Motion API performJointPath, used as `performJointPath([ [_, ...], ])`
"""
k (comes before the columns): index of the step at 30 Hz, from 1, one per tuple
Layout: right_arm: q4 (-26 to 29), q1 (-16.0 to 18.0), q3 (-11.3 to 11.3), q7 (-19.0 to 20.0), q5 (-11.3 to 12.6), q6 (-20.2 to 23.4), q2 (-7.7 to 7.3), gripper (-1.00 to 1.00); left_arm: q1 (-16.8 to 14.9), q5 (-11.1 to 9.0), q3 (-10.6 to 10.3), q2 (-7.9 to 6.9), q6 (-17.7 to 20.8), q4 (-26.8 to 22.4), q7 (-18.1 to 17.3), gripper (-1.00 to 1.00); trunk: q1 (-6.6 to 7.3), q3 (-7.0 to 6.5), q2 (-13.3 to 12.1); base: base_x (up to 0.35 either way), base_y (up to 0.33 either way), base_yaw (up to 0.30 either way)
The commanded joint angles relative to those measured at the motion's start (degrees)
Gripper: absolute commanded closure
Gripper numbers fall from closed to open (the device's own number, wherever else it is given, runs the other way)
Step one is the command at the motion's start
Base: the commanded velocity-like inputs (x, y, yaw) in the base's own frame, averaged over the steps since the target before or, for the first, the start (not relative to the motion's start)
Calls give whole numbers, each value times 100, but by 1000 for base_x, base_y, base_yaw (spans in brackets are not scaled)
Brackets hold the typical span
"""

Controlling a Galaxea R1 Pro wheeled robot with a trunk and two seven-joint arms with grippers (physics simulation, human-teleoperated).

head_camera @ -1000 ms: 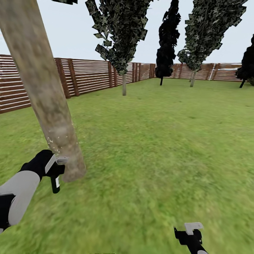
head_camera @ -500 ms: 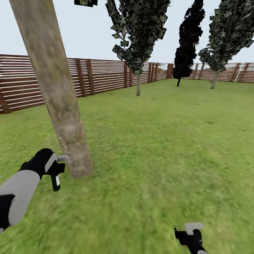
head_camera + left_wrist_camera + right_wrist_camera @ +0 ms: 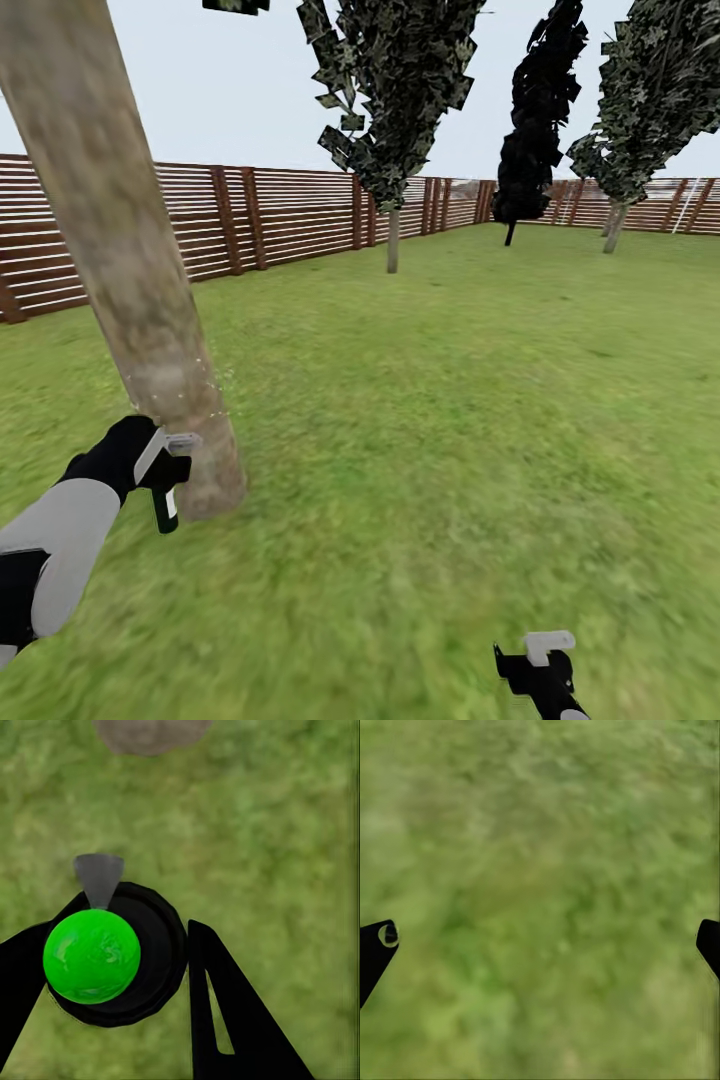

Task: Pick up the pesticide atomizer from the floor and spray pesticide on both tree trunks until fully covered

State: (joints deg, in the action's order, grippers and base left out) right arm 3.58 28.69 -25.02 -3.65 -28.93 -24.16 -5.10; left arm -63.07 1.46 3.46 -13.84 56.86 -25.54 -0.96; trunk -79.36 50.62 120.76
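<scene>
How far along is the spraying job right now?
Pickup looks done: the left gripper holds the spray bottle off the grass. In hand: its nozzle sits close to the base of the near trunk, with pale specks low on the bark. Left: this trunk's upper part shows no such specks, and a second tree's trunk remains. The right gripper is open.

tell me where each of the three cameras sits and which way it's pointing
Head view: on the robot's head, facing forward and down over the lawn to the fence; both arms show, the left gripper holding the pesticide atomizer by the tree trunk.
Left wrist view: near the left gripper, looking along its fingers down at the atomizer and grass.
Right wrist view: near the right gripper, looking down at grass between spread fingertips.
Shared: head and left wrist views both show the atomizer and the trunk base.
</scene>
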Motion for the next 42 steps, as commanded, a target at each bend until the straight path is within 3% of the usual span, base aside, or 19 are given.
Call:
performJointPath([
  [1, -13, 5, -29, -31, -61, -19, 0, -100, -4, 20, 28, 4, 27, -10, -10, 100, -1, 5, 2, 234, -196, 48],
  [12, -24, 5, -29, -31, -68, -18, 2, -100, -4, 43, 26, -5, 27, -13, -10, 100, -1, 5, 2, 232, -197, 250],
  [24, -27, 5, -29, -31, -67, -18, 1, -100, -44, 50, 6, 33, 27, -21, -1, 100, -1, 5, 2, 62, -247, 273],
  [42, -32, 5, -29, -31, -68, -18, 8, -100, -39, 83, 6, 31, 27, -10, -1, 100, -1, 5, 2, 135, -242, 43],
])
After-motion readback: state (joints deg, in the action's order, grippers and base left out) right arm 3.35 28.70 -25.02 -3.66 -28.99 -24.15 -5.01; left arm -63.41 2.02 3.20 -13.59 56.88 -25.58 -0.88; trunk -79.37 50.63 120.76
